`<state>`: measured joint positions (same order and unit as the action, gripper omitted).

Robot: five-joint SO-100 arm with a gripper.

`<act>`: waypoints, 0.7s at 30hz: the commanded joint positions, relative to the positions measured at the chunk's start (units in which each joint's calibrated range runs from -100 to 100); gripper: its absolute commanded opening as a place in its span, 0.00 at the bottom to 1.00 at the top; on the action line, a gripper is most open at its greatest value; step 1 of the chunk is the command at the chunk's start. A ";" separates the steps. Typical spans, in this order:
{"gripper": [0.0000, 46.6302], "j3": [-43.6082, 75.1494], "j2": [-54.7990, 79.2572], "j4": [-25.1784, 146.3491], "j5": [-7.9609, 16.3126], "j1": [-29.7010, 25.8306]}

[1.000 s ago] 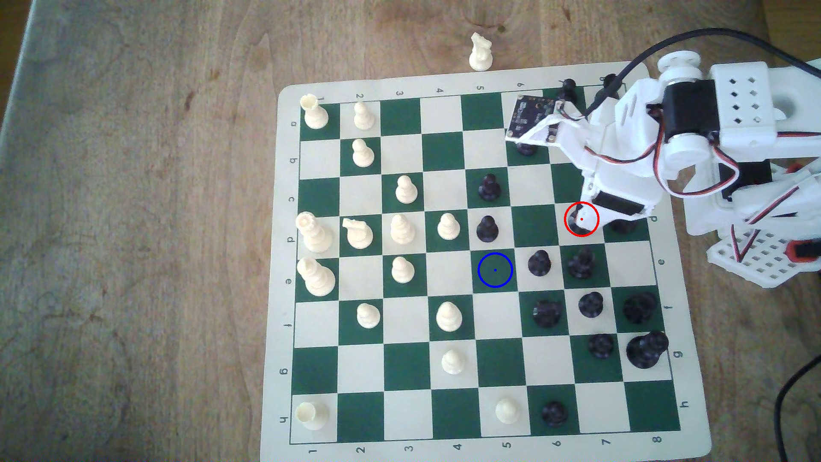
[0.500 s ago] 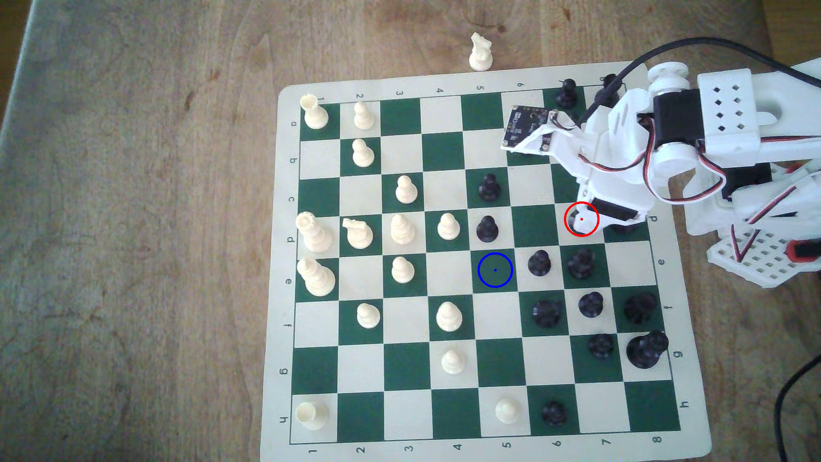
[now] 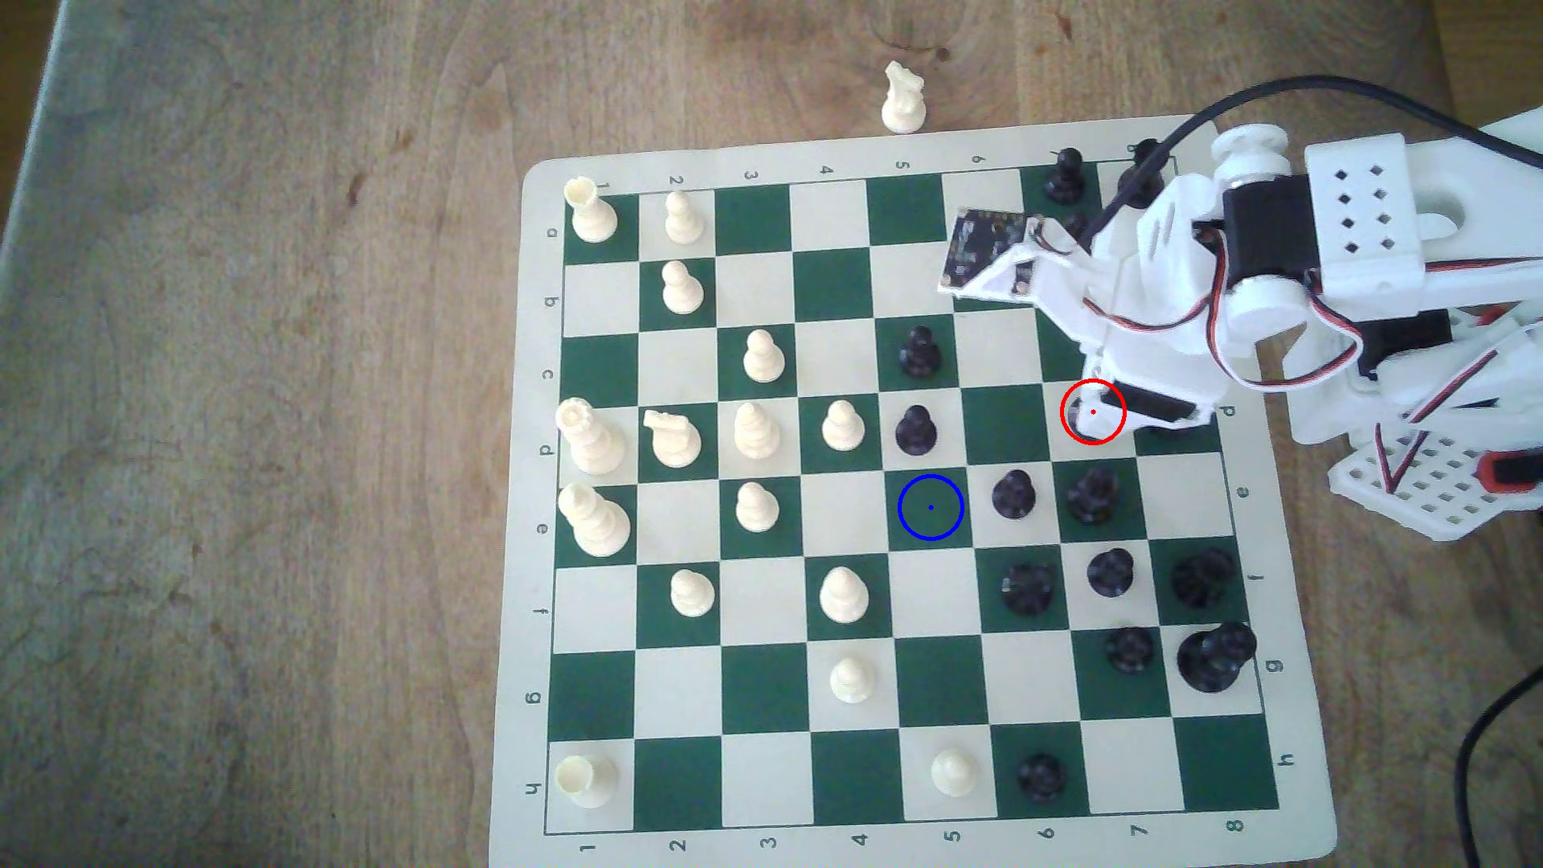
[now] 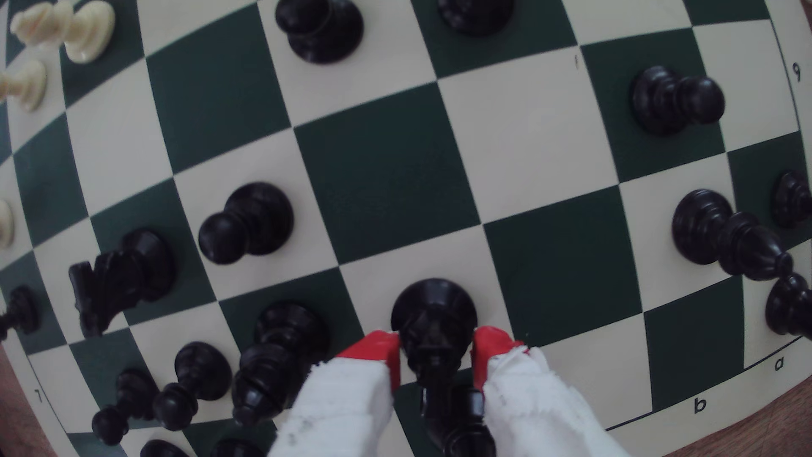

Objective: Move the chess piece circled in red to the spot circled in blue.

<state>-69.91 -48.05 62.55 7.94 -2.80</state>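
The gripper (image 4: 436,351) has its red fingertips (image 4: 378,351) close on either side of the chess piece (image 4: 433,316), which stands on its red-ringed cream square (base on the board). The spot (image 3: 930,507) sits well apart, toward the exterior view's left

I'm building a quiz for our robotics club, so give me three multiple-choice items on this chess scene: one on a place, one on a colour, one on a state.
1. Where is the spot?
A. in a board corner
B. on the bare table
C. on a dark green square, just to the exterior view's left of a black pawn

2. What colour are the fingertips of the pincer?
A. blue
B. red
C. green

3. How is the chess piece?
A. standing on a cream square between the fingertips
B. lying on the blue-ringed square
C. off the board

Answers: 1 C, the blue ring sits on green beside that pawn. 2 B, the wrist view shows red tips. 3 A, its base rests on cream with a tip close on either side.
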 commanded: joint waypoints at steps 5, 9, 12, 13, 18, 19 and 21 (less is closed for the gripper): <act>0.01 0.91 0.68 -0.14 0.34 0.03; 0.01 2.18 -0.50 1.09 0.29 0.26; 0.01 4.54 -3.14 2.97 0.34 0.42; 0.01 5.72 -3.82 3.71 0.39 0.34; 0.01 12.70 -7.38 6.82 0.15 -0.52; 0.01 13.42 -7.72 6.74 0.15 -0.91; 0.01 14.87 -7.47 6.25 0.20 -1.77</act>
<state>-62.40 -53.16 69.08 8.23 -3.17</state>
